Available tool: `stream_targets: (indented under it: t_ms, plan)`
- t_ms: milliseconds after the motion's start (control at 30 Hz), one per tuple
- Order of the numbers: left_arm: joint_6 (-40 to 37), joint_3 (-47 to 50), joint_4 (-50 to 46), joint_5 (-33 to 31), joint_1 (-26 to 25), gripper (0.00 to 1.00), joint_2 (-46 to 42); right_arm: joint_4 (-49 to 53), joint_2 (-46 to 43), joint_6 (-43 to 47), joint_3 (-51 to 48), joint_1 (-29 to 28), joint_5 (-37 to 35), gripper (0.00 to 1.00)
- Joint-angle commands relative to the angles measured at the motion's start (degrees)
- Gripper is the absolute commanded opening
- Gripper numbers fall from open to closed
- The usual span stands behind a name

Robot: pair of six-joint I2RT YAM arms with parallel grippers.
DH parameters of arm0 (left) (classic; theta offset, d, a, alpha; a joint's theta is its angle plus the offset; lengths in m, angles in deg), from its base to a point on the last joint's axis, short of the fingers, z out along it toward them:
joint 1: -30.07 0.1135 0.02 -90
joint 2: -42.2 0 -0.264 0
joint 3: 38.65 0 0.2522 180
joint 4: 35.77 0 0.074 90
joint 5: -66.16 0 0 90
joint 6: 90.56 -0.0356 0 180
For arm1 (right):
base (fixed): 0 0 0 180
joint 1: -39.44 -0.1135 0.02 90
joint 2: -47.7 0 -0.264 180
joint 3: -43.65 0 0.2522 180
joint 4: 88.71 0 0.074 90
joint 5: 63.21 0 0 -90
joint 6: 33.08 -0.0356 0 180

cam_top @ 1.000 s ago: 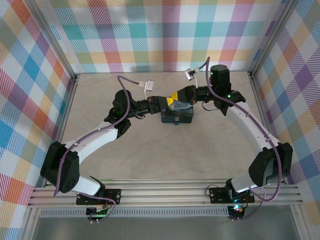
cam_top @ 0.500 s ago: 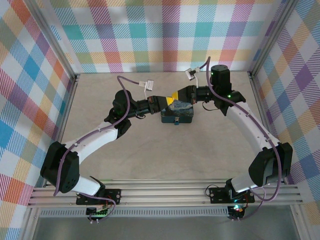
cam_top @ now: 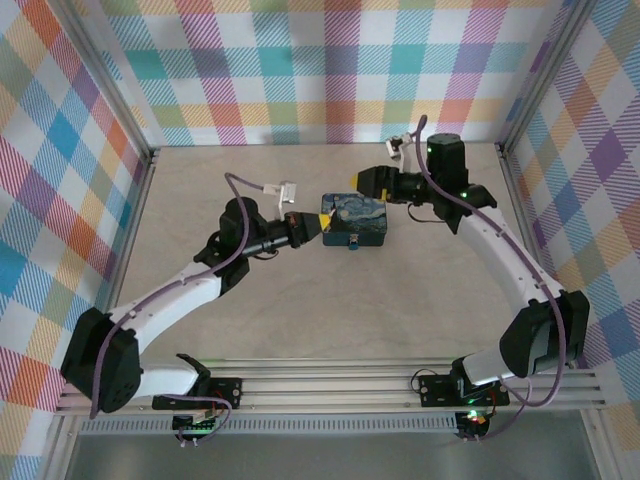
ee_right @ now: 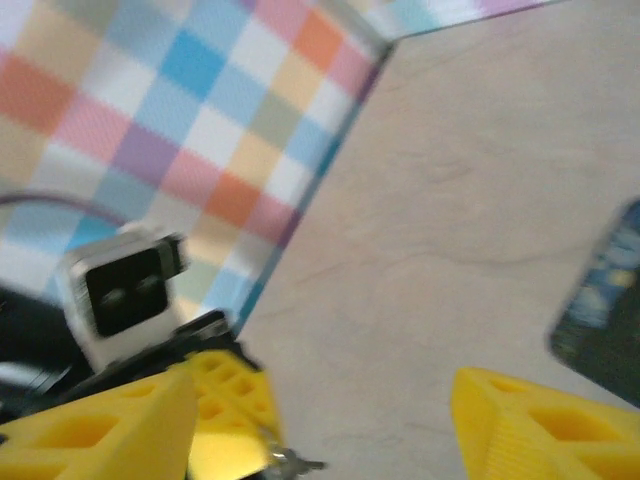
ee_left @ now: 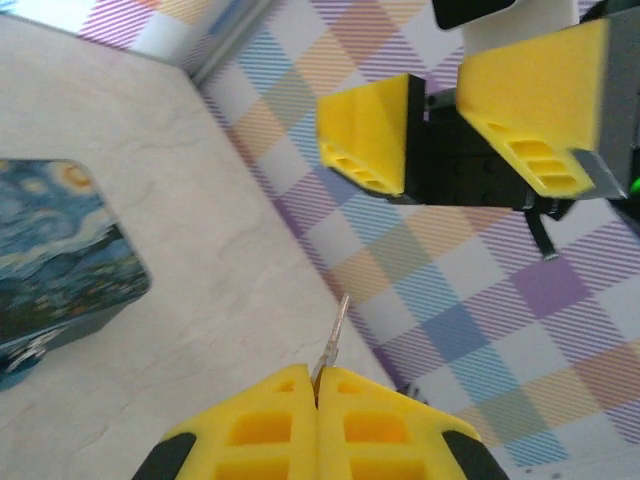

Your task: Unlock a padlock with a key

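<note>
A small silver key [ee_left: 334,340] sticks out from between the yellow fingertips of my left gripper [ee_left: 317,372], which is shut on it. In the top view the left gripper [cam_top: 316,227] sits at the left edge of a tin box [cam_top: 355,221] painted with a starry night. A small blue piece [cam_top: 354,243], perhaps the padlock, hangs at the box's front edge. My right gripper [cam_top: 360,181] hovers open behind the box with nothing between its fingers. In the left wrist view the right gripper [ee_left: 435,125] faces the key with its jaws wide apart. The right wrist view shows the key [ee_right: 296,463] too.
Plaid walls with metal frame posts [cam_top: 150,170] close in the tabletop [cam_top: 350,310] on three sides. Purple cables [cam_top: 240,180] loop above both arms. The box [ee_left: 55,250] lies low and left in the left wrist view.
The two grippers were together above the box; now they are apart. The left one drew back to the left with the key, and the right one opened and pulled back.
</note>
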Motion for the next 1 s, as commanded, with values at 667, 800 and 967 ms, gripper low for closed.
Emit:
stream_targets:
  t_ms: [667,800,967]
  plan:
    - [-5.4,21.0,-14.6,-15.6,-0.2,0.00,-16.4,-1.6,15.7,-4.2,-14.5,-21.4,-56.6,0.56]
    - [-5.1,23.7,-15.5,-16.9,-0.2,0.00,-20.4,-3.0,17.2,-4.9,-14.7,-21.4,-58.1,0.57]
    - [-4.6,26.4,-17.1,-18.4,-0.2,0.00,-25.1,-9.3,18.4,-2.4,-16.7,-21.4,-59.1,0.56]
